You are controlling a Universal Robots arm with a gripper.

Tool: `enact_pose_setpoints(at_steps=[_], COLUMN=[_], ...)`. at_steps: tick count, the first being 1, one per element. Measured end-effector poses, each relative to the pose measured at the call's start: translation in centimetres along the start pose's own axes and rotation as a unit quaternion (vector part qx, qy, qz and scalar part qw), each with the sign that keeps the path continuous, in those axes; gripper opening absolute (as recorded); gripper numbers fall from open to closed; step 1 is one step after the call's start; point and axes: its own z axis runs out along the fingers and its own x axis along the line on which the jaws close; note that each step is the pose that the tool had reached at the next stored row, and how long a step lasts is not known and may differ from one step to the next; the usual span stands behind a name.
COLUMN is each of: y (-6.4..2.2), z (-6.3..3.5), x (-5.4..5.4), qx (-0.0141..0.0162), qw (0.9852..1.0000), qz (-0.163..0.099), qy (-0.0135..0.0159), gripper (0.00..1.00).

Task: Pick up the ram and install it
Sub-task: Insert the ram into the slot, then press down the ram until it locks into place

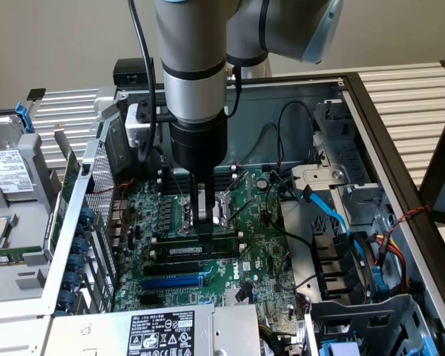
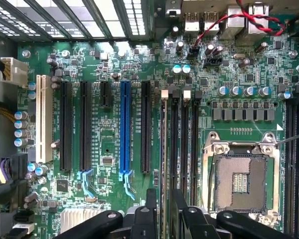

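1 tool (image 1: 206,222) is open above ram (image 1: 195,239) in slot; wrist view adds blue slot (image 2: 124,129).

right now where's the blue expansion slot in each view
Exterior view: the blue expansion slot lies crosswise low on the motherboard, just below the long black memory slots.
Wrist view: the blue expansion slot runs lengthwise between black slots, mid-board.
Shared landmark: the CPU socket; in both views the memory slots sit between it and the blue slot.
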Motion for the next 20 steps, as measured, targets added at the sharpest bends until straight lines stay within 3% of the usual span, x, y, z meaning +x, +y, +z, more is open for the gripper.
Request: enact_pose_setpoints(at_steps=[6,9,14,18,20], y=[-0.01,0.0,0.01,0.01,0.03], z=[-0.58,-0.65,-0.78,-0.79,-0.81], x=[0.01,0.01,-0.05,-0.29,-0.58], qx=[0.0001,-0.0015,-0.0112,-0.0206,-0.0231], qw=[1.0,1.0,0.9999,0.9998,0.9997], qz=[0.0,0.0,0.0,-0.001,-0.001], qy=[-0.0001,0.0001,0.0004,0.0008,0.001], gripper=[0.27,0.27,0.27,0.27,0.27])
